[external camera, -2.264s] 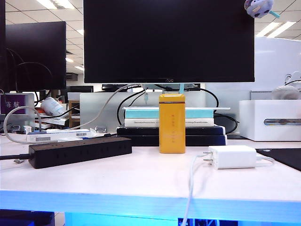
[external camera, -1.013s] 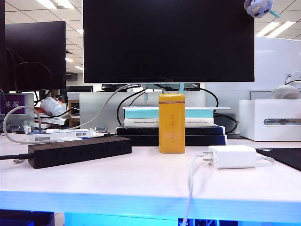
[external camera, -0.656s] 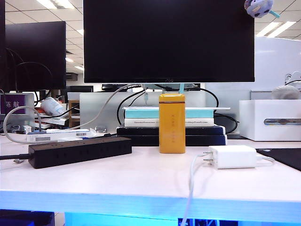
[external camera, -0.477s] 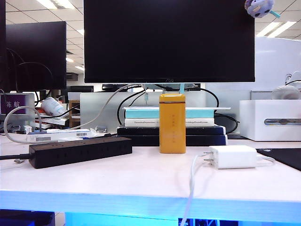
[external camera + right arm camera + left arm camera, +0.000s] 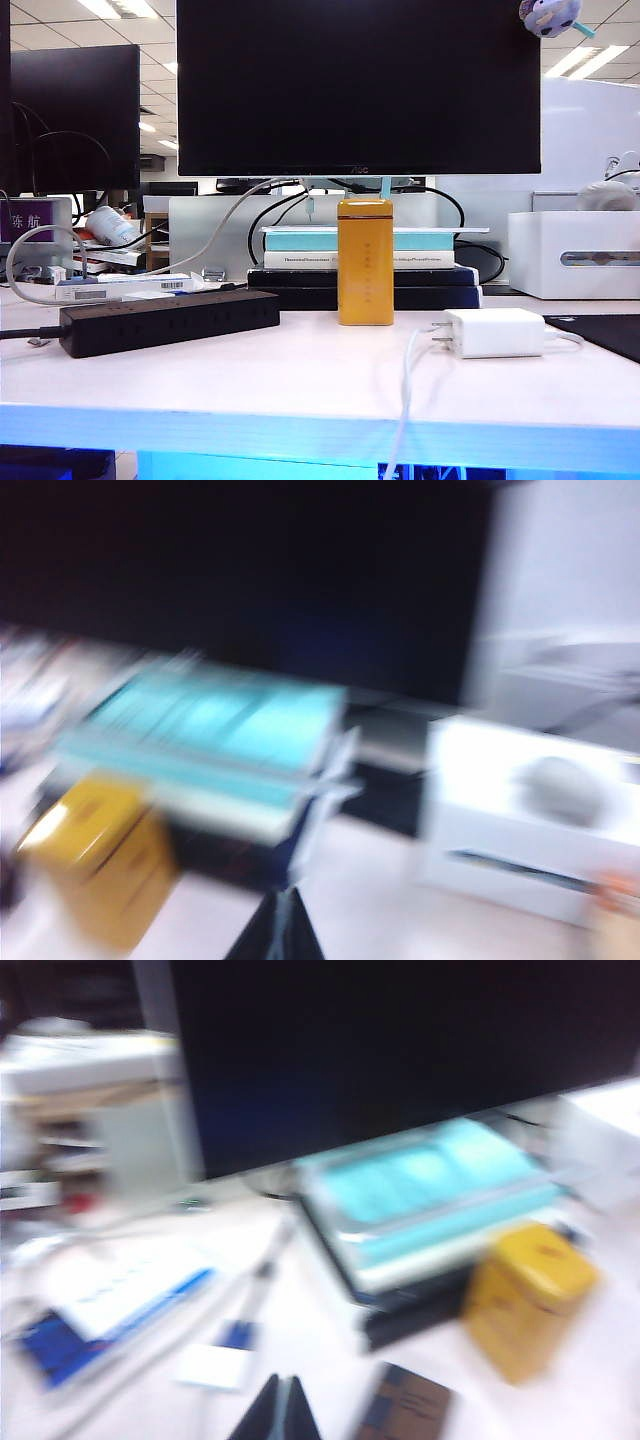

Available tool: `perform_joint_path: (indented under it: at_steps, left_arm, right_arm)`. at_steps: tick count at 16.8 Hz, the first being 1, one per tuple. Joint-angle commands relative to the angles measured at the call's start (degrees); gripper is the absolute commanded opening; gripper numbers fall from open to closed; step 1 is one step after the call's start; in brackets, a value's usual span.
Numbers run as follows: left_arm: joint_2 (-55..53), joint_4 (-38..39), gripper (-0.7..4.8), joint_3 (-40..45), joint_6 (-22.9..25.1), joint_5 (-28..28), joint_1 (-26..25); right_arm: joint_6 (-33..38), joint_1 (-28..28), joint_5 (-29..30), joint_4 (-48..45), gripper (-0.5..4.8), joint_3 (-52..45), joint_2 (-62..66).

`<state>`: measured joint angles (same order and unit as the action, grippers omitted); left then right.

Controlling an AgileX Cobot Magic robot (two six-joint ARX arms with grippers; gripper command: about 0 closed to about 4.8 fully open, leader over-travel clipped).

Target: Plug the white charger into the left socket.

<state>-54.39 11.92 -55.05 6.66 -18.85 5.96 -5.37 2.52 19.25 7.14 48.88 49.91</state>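
The white charger (image 5: 497, 332) lies on the white table at the right, prongs pointing left, its thin cable looping off the front edge. The long black power strip (image 5: 170, 321) lies at the left; its sockets are faint, so the left socket cannot be picked out. Neither arm shows in the exterior view. In the blurred left wrist view my left gripper (image 5: 281, 1400) is shut and empty above the table, facing the books and the yellow tin (image 5: 525, 1295). My right gripper (image 5: 283, 915) is also shut and empty in its blurred view, with the charger out of sight there.
A yellow tin (image 5: 365, 262) stands mid-table before stacked books (image 5: 360, 262) under a large monitor (image 5: 358, 85). A white box with a grey slot (image 5: 573, 255) sits at the back right. Cables and clutter lie behind the strip.
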Motion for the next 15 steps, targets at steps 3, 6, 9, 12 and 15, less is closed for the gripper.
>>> perform_joint_path:
  at_steps: [3,6,9,12,15]
  left_arm:
    - [0.0,-0.4,-0.04,-0.3,0.2,-1.8,0.0]
    - [0.0,-1.3,-0.04,-0.3,0.2,-1.9,0.0]
    - [0.0,-1.8,-0.04,-0.3,0.2,-1.8,0.0]
    - [-0.1,-1.8,-0.04,-0.3,0.2,-1.8,0.0]
    - [0.0,-1.8,-0.04,-0.3,0.2,-1.8,0.0]
  right_arm:
    - [-21.4,-6.5,2.8,8.9,-0.01,3.7,8.9]
    - [-33.3,-13.7,-5.6,16.3,-0.01,4.0,13.9]
    - [-33.9,-16.1,-5.4,18.4,0.0,4.0,16.8]
    - [-34.5,-16.6,-5.4,21.6,0.0,4.0,19.5]
    - [-41.1,-16.6,-5.5,27.3,1.76,4.0,22.2]
